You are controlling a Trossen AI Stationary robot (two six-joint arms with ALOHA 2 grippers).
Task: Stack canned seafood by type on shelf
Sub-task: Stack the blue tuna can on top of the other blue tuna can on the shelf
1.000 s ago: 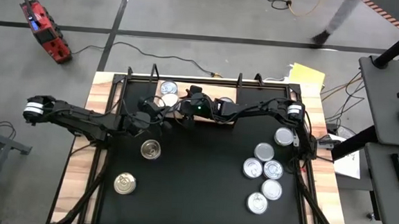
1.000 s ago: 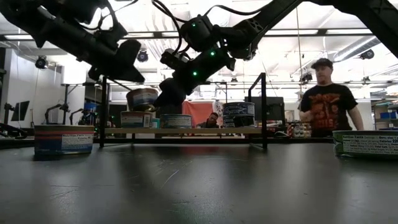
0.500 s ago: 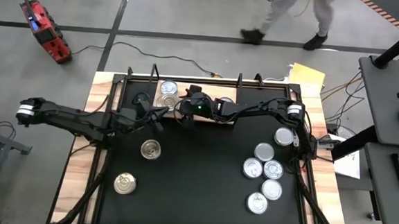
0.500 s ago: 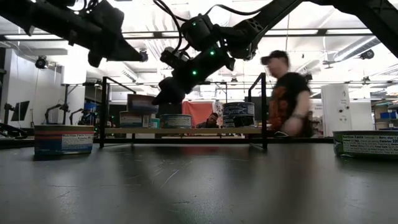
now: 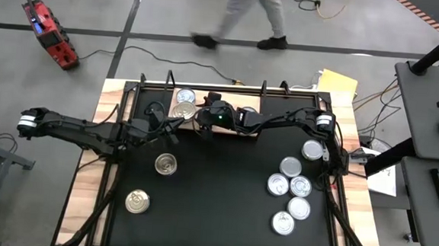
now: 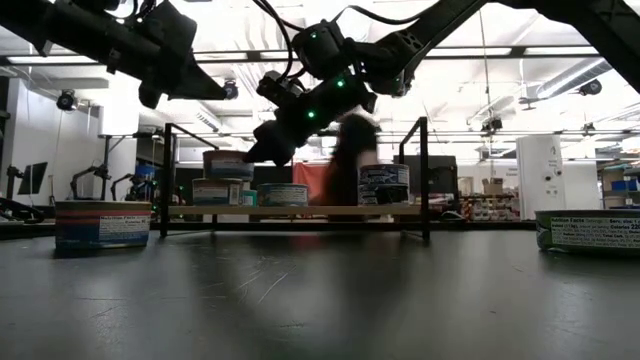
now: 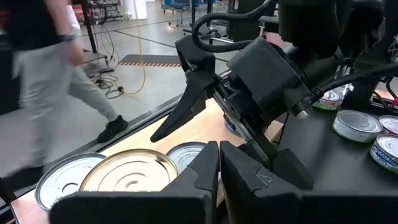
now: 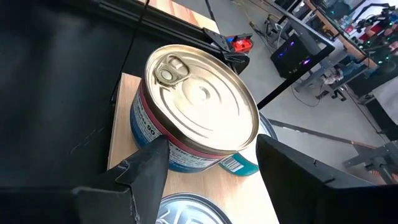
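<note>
There are six silver-topped cans [image 5: 291, 167] bunched together on the right side of the black table [image 5: 214, 214]. Two gold-topped cans [image 5: 166, 164] sit apart on the left side of it.

The wooden shelf [image 6: 300, 211] stands at the far edge of the table. From the low view it holds a stack of two cans [image 6: 228, 176] at its left end. Next to that is one can by itself [image 6: 283, 193], and farther right is another stack [image 6: 384, 183]. The arms hide part of the shelf from above, so I cannot count every can on it.

The right gripper [image 5: 202, 122] is over the left part of the shelf. Its claw is apart, with one finger [image 8: 146, 168] on each side of a gold-topped can with a pull tab [image 8: 199, 118]. That can sits on top of another can. I cannot tell if the fingers touch it.

The left gripper [image 7: 219, 149] is up in the air beside the shelf, and its claw is pressed together with nothing in it.

The floor past the table is grey. A person [image 5: 241, 14] is walking by. A red machine [image 5: 49, 32] lies on the floor to the left.
</note>
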